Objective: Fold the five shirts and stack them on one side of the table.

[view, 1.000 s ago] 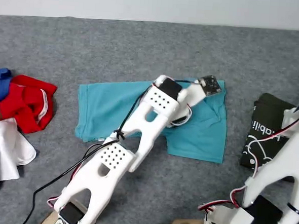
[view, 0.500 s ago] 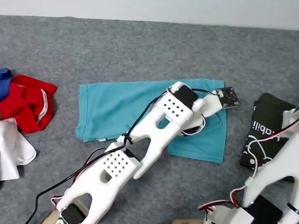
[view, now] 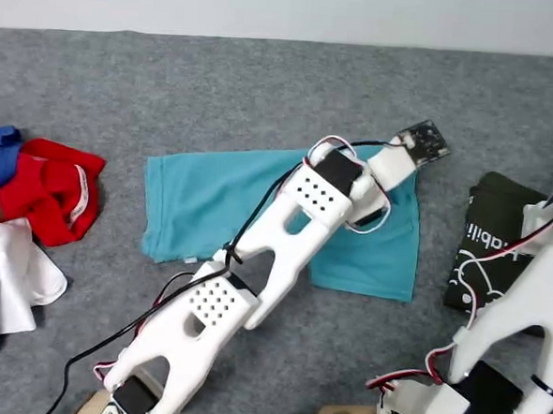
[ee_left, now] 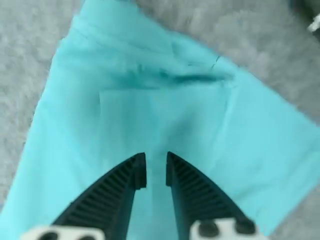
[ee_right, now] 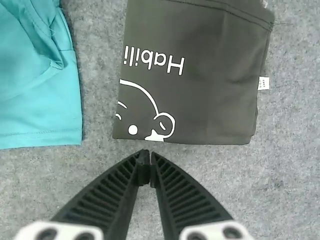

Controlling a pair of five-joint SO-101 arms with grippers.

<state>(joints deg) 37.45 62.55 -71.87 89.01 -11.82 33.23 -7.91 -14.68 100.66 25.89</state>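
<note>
1. Teal cotton shirt (view: 202,202) lies partly folded in the middle of the grey felt counter (view: 265,84), flat for another fold.
2. Left gripper (ee_left: 155,170) hovers above it, jaws seemingly a sliver apart, empty.
3. Right gripper (ee_right: 145,167), tips together, hangs beside the folded dark printed shirt (ee_right: 200,100).

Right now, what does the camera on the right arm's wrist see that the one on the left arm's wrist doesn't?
The right wrist view has the folded dark shirt with its white print, and the right hand shut over the grey table. The left wrist view has the left hand, slightly open, close over creases in the teal shirt. Both take in the teal shirt and the grey table.
</note>
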